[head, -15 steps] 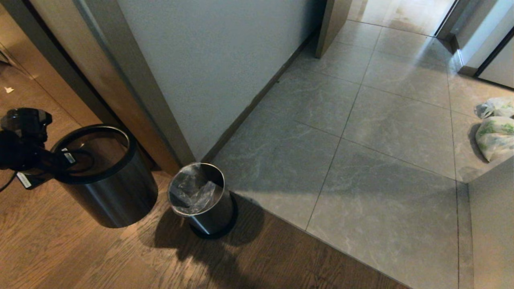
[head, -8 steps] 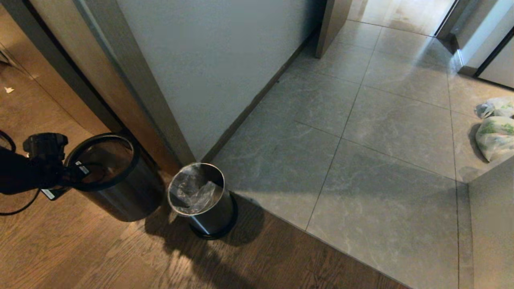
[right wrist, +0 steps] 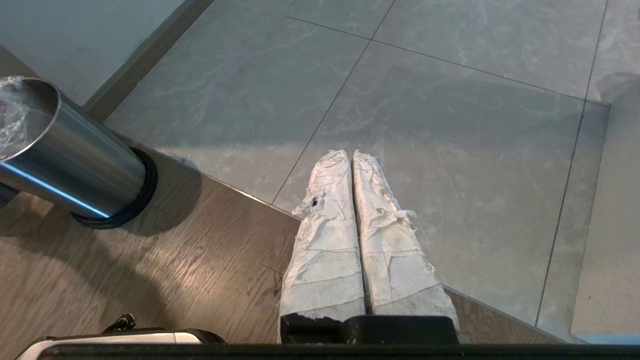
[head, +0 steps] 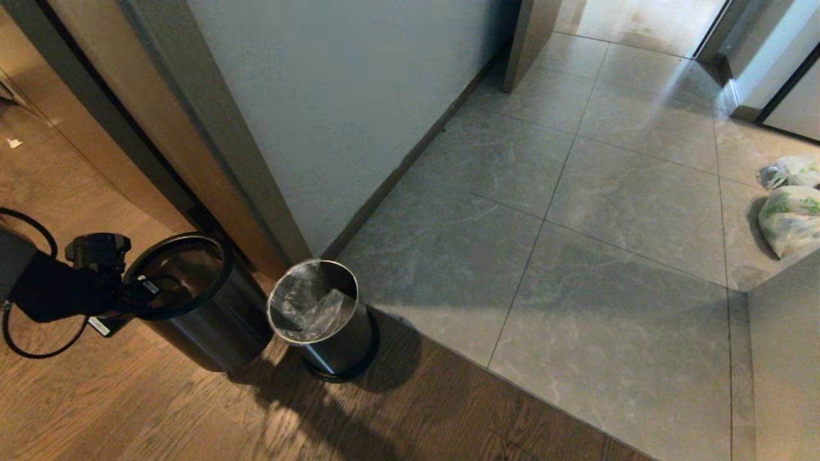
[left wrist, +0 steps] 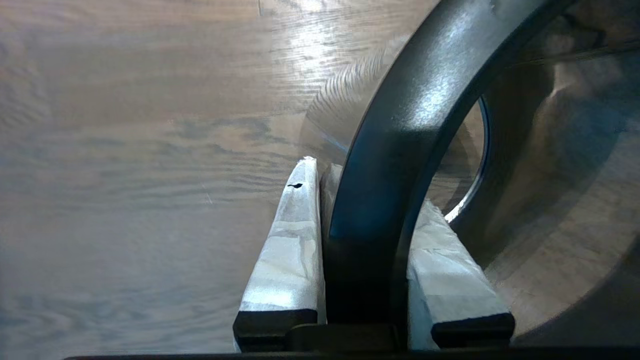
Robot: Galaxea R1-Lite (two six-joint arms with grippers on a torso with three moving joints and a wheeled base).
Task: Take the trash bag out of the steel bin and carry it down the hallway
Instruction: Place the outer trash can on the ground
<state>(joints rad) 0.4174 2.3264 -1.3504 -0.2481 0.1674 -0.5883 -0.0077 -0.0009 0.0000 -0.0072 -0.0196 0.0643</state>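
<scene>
On my head view the left gripper (head: pixel 138 288) sits at the left edge of the wood-plank floor (head: pixel 128 410), clenched on the black rim of a larger dark bin (head: pixel 205 326). My left wrist view confirms it: one taped finger (left wrist: pixel 295 240) lies outside the rim (left wrist: pixel 400 125) and the other inside, both pressed against it. That bin leans a little toward the doorframe; I cannot tell whether its base rests on the planks.

The steel bin (head: pixel 339 349) stands upright just beside it, on the wood floor right at the edge where the planks meet the grey tiles of the hallway (head: pixel 576 256), close to the corner of the pale wall (head: pixel 346 96). The trash bag (head: pixel 307 304) is still inside it, clear and crinkled, bunched in the opening with its film folded over the lip.

The right gripper (right wrist: pixel 352 160) shows only in its own wrist view, hanging above the joint between planks and tiles with its taped fingers closed against each other, grasping nothing. From there I see the steel bin (right wrist: pixel 75 160) well off to one side, a sliver of the trash bag (right wrist: pixel 10 125) at its mouth.

Two white bags with green print (head: pixel 791 218) lie at the far right edge of the tiles
</scene>
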